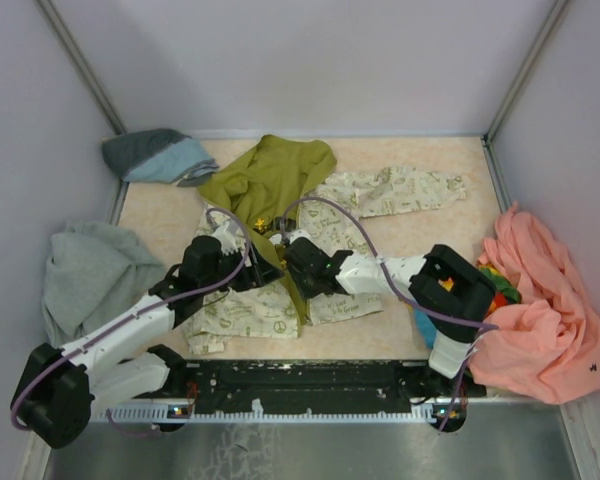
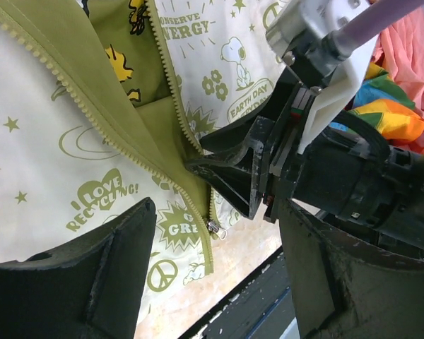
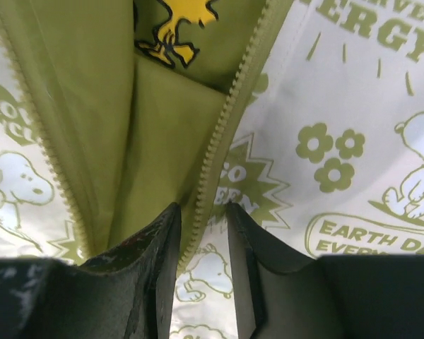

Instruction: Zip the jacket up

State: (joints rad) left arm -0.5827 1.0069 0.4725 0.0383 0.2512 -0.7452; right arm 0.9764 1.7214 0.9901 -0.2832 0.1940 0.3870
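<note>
The left hand (image 2: 218, 229) hovers released over the lower hem of the jacket (image 1: 242, 312), fingers wide apart. Just to its right, the right hand (image 3: 201, 219) clenches the jacket's zipper strip (image 3: 219, 141). The jacket lies unzipped mid-desk (image 1: 430, 228), its hood farthest.

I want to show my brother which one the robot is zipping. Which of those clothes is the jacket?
Look at the middle of the tan table, between the grey sweatshirt on the left and the peach-pink garment on the right. The jacket lies spread out there. Only it has cream fabric with little green prints, an olive-green lining and a zipper.
</note>
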